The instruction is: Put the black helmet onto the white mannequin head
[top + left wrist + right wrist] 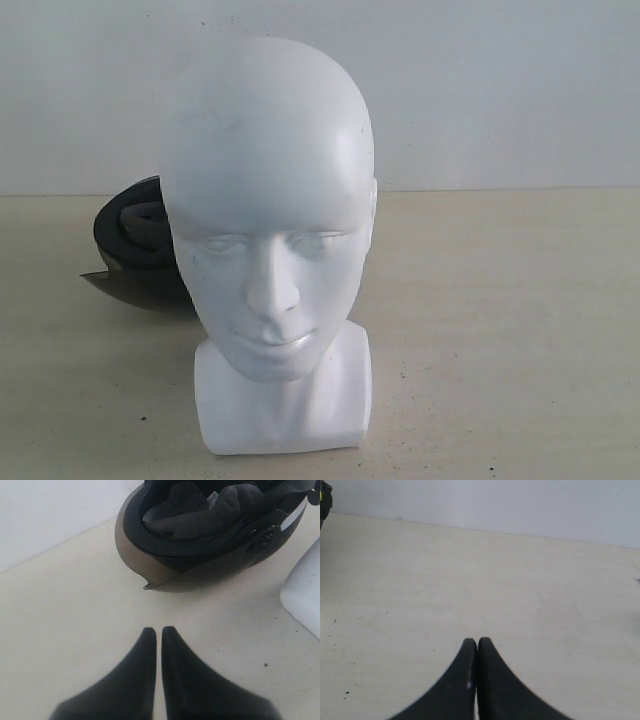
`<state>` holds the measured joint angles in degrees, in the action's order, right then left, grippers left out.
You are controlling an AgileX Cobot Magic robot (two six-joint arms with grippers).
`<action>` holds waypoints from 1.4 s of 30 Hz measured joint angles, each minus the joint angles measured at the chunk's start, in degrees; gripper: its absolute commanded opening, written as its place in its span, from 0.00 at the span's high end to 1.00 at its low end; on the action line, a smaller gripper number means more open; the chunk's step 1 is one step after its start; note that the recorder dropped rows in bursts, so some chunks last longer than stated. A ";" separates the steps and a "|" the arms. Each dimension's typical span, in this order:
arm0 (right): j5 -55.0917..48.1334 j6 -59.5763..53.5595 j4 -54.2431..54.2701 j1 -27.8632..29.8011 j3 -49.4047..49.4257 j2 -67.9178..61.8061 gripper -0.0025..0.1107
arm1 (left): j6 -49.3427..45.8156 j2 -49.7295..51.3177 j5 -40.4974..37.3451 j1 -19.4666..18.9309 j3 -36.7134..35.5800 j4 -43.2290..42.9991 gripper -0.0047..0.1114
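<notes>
Exterior view showed us the black helmet (132,262) upturned on the counter (520,330), left of and behind the white mannequin head (270,220). The left end effector (158,630), near the helmet, and the right end effector (474,641) were both closed and empty. We judged grasping came next: open the left, grip the helmet.

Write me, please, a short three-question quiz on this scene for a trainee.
1. True or false: the black helmet already sits on the white mannequin head.
2. In the exterior view, the helmet lies: A) in front of the head; B) partly hidden behind it, on the left; C) well off to the right.
3. Are the left gripper and right gripper open or shut?
Key: 1 false; 2 B; 3 both shut, holding nothing.
</notes>
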<state>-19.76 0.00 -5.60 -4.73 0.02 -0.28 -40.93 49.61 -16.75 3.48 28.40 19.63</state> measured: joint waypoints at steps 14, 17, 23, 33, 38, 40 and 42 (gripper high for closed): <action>0.00 0.00 0.00 0.00 0.00 0.00 0.98 | -13.96 10.00 3.82 0.00 7.99 5.71 0.31; 0.00 0.00 0.00 0.00 0.00 0.00 0.98 | -15.70 12.77 7.19 0.54 7.96 5.93 0.30; 0.00 0.00 0.00 0.00 0.00 0.00 0.98 | -20.28 19.63 10.29 4.41 10.91 5.93 0.30; 0.00 0.00 0.00 0.00 0.00 0.00 0.98 | -28.18 30.37 4.54 8.22 20.25 5.93 0.30; 0.00 0.00 0.00 0.00 0.00 0.00 0.98 | -28.85 31.66 2.65 8.22 20.54 5.91 0.30; 0.00 0.00 0.00 0.00 0.00 0.00 0.98 | -28.85 31.66 2.37 8.27 20.54 6.12 0.30; 0.00 0.00 0.00 0.00 0.00 0.00 0.98 | -28.67 31.66 1.89 8.27 20.54 6.41 0.30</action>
<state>-19.76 0.00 -5.60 -4.73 0.02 -0.28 -69.60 81.28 -14.86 11.76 48.93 26.05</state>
